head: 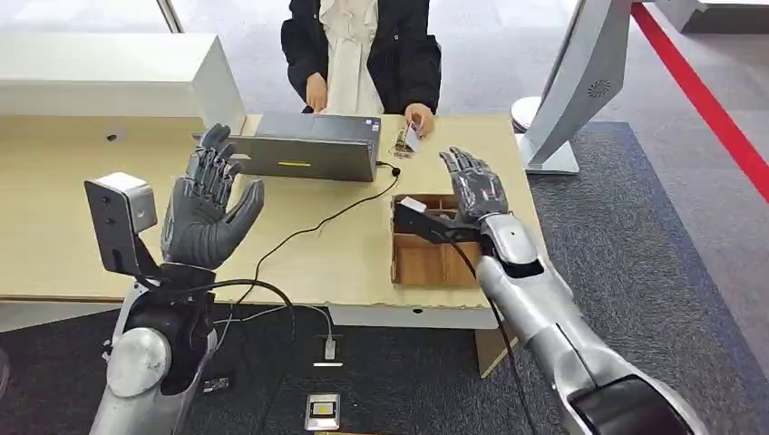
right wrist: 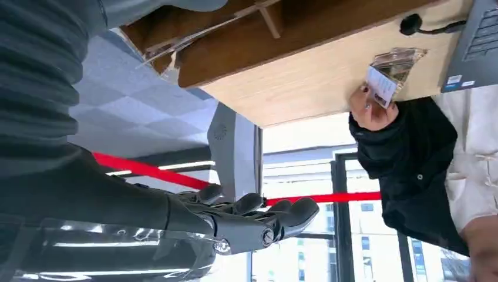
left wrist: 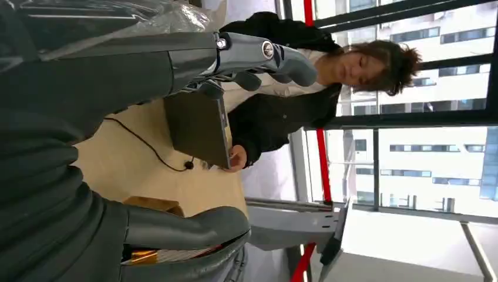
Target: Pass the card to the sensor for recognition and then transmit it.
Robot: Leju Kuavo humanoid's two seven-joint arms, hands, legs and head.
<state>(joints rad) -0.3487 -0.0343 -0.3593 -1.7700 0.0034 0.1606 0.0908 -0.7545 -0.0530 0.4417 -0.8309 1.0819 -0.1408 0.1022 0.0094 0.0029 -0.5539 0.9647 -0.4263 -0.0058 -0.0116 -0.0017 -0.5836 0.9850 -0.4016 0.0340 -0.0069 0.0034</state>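
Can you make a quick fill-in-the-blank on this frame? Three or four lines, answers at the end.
1. The card is held by the ____.
2. The right hand hovers above the wooden ____.
3. The left hand holds ____.
4. A black cable runs across the table from beside the ____.

Missing words: person; tray; nothing; laptop

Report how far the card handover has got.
Done: nothing visible yet. Both the left hand and right hand are raised, fingers spread, holding nothing. In hand: the person's hand holds the card at the far table edge, beside the laptop; the right hand is the nearer one. Left: take the card, present it to the sensor, then pass it on.
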